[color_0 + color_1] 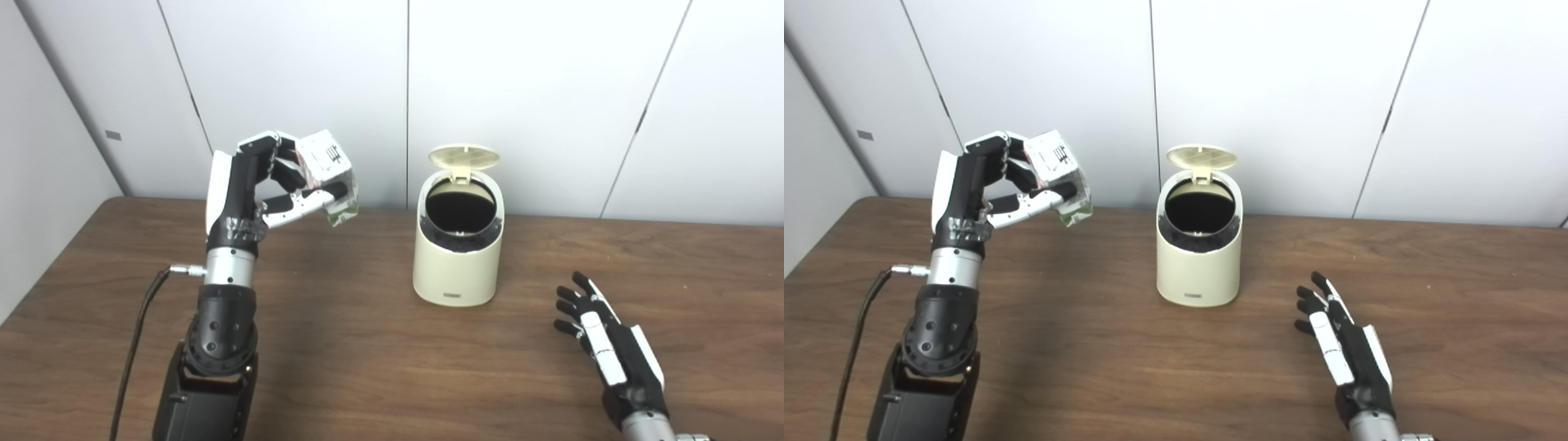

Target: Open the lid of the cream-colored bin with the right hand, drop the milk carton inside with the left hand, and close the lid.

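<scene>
One bin (458,257) stands lid-up, interior dark; left fingers (288,174) clasp the carton (331,174), right fingers (579,306) spread empty.

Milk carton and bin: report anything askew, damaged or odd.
The milk carton looks crumpled and hangs tilted in the left robot hand, held in the air left of the bin. The lid stands open. No spill shows on the table.

brown wood table (343,343); cream bin (456,269) standing mid-table
</scene>
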